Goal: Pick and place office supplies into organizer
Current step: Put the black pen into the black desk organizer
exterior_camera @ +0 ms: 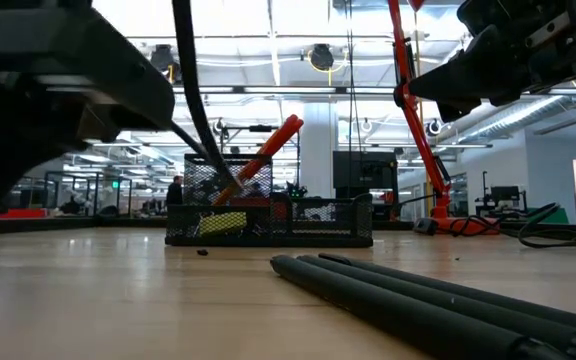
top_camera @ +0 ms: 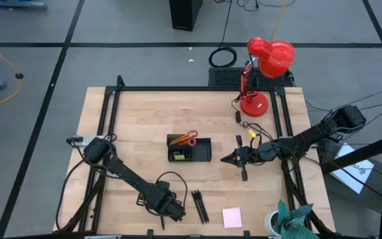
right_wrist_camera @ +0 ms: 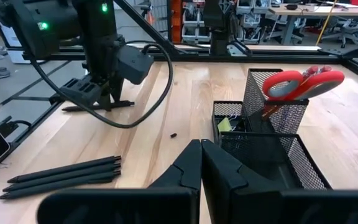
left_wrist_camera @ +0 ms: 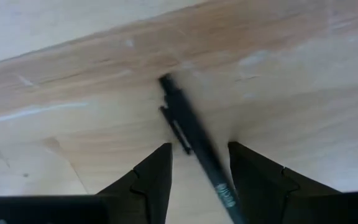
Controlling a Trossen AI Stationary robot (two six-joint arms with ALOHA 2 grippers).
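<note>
- Three black pens (exterior_camera: 438, 295) lie side by side nearest the low camera, at six o'clock on the table (top_camera: 144, 106).
- Left gripper (left_wrist_camera: 199, 177), at seven o'clock, straddles a fourth pen (left_wrist_camera: 194, 146) with fingers apart, seemingly lined up for a pinch.
- Organizer (top_camera: 190, 149) sits centrally; scissors (right_wrist_camera: 302, 82) stand handles-up inside.
- Right gripper (top_camera: 225, 159), at its three o'clock, waits with fingers together, empty.
- Pink sticky-note pad (top_camera: 231, 217) lies at five o'clock.

black pen (left_wrist_camera: 194, 149) blurred between left fingers (left_wrist_camera: 148, 180), lower end cut off, scissors' blades (right_wrist_camera: 272, 109) hidden in organizer (right_wrist_camera: 272, 134)
</note>
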